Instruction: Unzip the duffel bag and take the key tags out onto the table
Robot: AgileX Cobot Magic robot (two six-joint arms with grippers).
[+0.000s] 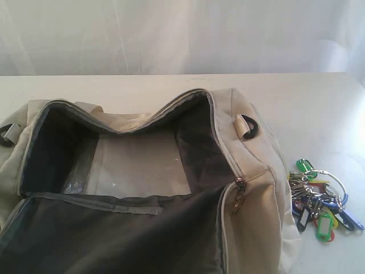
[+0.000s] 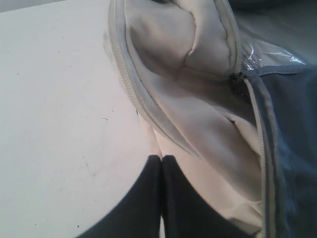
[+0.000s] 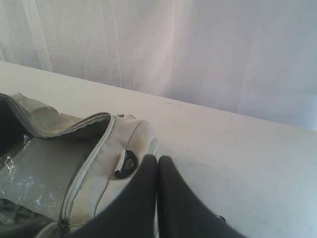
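The cream-beige duffel bag (image 1: 251, 171) lies wide open on the white table (image 1: 319, 103), its top flap folded down toward the front and the dark grey lining (image 1: 114, 240) showing. A clear plastic sheet (image 1: 137, 162) covers the bag's floor. The key tags (image 1: 319, 200), green, red, yellow and blue on metal rings, lie on the table just right of the bag. Neither gripper appears in the exterior view. My left gripper (image 2: 162, 157) is shut on the fabric beside the bag's (image 2: 198, 109) zipped edge. My right gripper (image 3: 157, 158) is shut and empty above the bag's (image 3: 99, 173) end, near a dark ring (image 3: 126, 163).
A white curtain (image 1: 182, 34) hangs behind the table's far edge. A zipper pull (image 1: 238, 197) dangles at the bag's right front corner. Bare tabletop (image 2: 59, 124) lies to the side of the bag in the left wrist view.
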